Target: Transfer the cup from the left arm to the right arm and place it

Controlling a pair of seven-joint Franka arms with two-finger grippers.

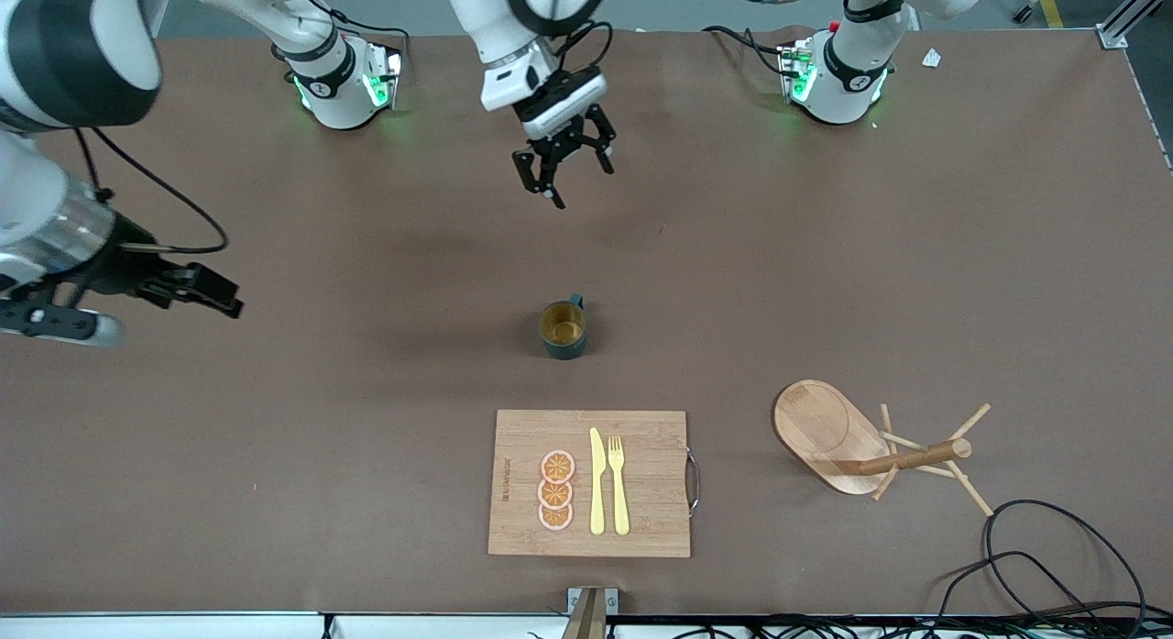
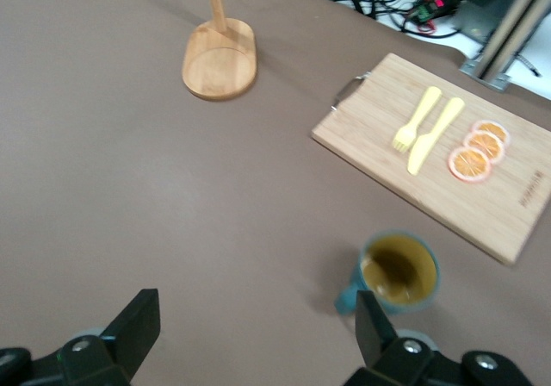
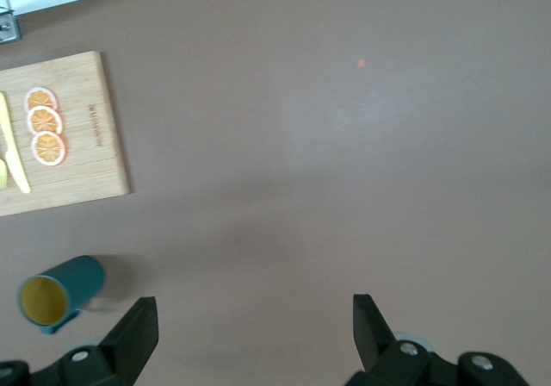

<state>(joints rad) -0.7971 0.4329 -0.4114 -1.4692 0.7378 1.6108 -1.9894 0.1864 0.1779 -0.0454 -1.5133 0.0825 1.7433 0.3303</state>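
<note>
The cup [image 1: 563, 330] is a small dark teal mug with a golden-brown inside. It stands upright on the bare table, a little farther from the front camera than the wooden board [image 1: 641, 437]. My left gripper [image 1: 573, 181] is open and empty in the air over the table, between the cup and the robots' bases. In the left wrist view the cup [image 2: 398, 270] sits just past one fingertip [image 2: 370, 317] of the left gripper [image 2: 256, 326]. My right gripper [image 1: 224, 300] is open and empty toward the right arm's end. The right wrist view shows its gripper [image 3: 254, 321] and the cup [image 3: 60, 293] off to one side.
The board carries a yellow knife [image 1: 597, 481], a yellow fork [image 1: 619, 483] and three orange slices [image 1: 556, 490], with a metal handle [image 1: 694, 481]. A wooden mug tree [image 1: 861, 437] is toward the left arm's end. Black cables [image 1: 1054, 566] lie at the front edge.
</note>
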